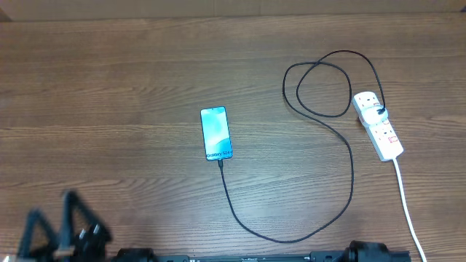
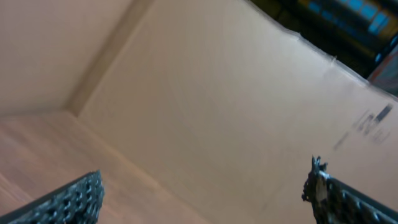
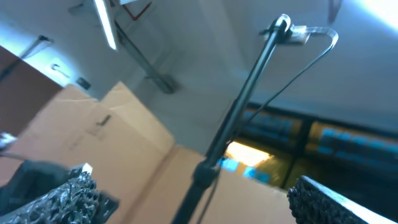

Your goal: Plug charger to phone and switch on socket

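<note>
The left claw stands wide open, touching and holding nothing. It hangs over the near left corner of the desk and faces a cardboard wall that rises from the desk's edge. The right claw is spread just as wide and is also empty. It is tilted upward toward a dark pole and the ceiling, off the work surface.

The phone lies flat, screen up, near the middle of the desk, well apart from both claws. The charger meets the phone's near short edge, though whether its tip is fully seated is too small to tell. From there the cable sweeps toward the near edge, curves right, climbs, and makes a loop beside the socket. Its other end sits on one of the socket's outlets. The socket lies at the right side, and its white cord runs off the near edge.

Bare wood lies open left of the phone and between the phone and the cable loop.

In all there is one phone, one charger, one socket and two claws.
</note>
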You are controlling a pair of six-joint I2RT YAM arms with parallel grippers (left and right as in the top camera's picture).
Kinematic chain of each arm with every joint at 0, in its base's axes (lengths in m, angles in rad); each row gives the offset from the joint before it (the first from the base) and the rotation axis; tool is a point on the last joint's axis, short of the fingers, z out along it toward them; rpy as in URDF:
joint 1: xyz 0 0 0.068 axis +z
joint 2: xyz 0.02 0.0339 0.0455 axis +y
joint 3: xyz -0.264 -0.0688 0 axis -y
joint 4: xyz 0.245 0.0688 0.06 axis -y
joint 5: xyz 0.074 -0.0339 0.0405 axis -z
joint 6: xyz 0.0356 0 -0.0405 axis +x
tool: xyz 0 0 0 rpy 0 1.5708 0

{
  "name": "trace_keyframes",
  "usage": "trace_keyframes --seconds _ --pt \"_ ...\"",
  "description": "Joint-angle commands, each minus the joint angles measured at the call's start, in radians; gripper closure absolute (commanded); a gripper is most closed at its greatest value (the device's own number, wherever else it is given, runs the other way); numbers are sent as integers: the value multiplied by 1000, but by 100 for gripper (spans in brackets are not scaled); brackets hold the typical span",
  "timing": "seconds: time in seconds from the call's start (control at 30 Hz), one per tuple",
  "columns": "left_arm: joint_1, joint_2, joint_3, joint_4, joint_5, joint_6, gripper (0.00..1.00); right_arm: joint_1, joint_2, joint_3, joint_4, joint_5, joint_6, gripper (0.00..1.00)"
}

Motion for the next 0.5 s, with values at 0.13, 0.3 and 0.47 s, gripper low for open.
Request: trace_keyframes --seconds 0.13,0.3,0.47 --pt "11 -4 -265 211 42 -25 0 3 -5 -113 29 177 -80 0" --pt "12 -4 -360 266 39 -27 0 3 -5 -274 32 181 -80 0" --pt "12 -4 -430 266 30 -27 0 3 -5 -488 60 181 -80 0"
